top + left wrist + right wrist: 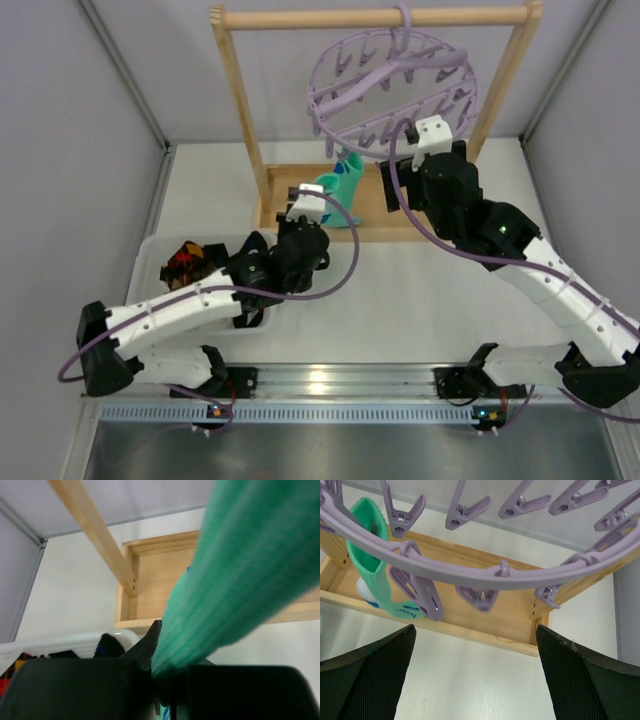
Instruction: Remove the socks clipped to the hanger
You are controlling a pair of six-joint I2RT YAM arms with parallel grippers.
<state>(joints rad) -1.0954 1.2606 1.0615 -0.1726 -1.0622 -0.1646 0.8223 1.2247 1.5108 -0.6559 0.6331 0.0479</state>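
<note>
1. In the lower left of the top view, a white bin (150,250) is sitting on the table (400,300) beside the left arm. It is holding dark and red-patterned socks (188,262), so it is probably serving as the drop place for what comes off.
2. Near the middle of that view, the left fingers (75,690) are pinching tight on the lower end of the mint-green sock (240,570). Gripping it low down is likely meant to let the arm draw it down and away from its clip.
3. The sock is running up and to the right toward the hanger (470,580). At the upper left of the right wrist view, its cuff is reaching up behind the ring. I cannot tell whether a peg is biting it.
4. The right fingers (365,680) are standing spread wide and holding nothing, just below the ring. That is probably where they can work a peg.
5. At the upper centre, the hanger is hanging by its hook from the top bar of the wooden rack (240,110). The other pegs (465,512) in view are dangling bare, but another sock is still hanging behind this one.
</note>
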